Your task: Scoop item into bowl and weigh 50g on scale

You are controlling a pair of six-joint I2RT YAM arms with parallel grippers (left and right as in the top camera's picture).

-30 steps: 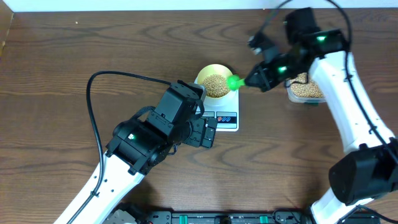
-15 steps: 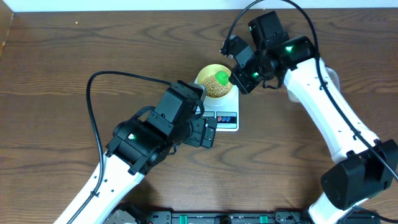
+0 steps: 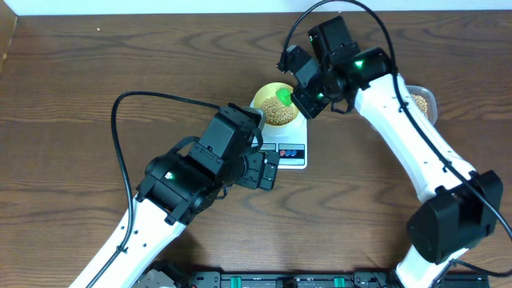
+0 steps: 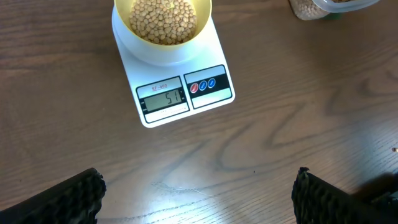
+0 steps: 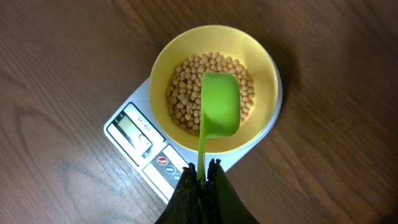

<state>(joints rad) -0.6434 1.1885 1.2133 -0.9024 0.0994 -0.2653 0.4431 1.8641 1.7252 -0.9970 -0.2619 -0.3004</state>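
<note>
The right pincer (image 5: 203, 168) is closed on the handle of a green scoop (image 5: 221, 112). The cup of the scoop hangs just above the soybeans (image 5: 183, 93) in the yellow bowl (image 5: 266, 71), which stands on the white scale (image 4: 180, 93). The left pincer (image 4: 199, 190) stands wide open, lower in its frame than the scale.

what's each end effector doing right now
Left end effector: open, holding nothing.
Right end effector: closed on the green scoop, over the bowl.
</note>
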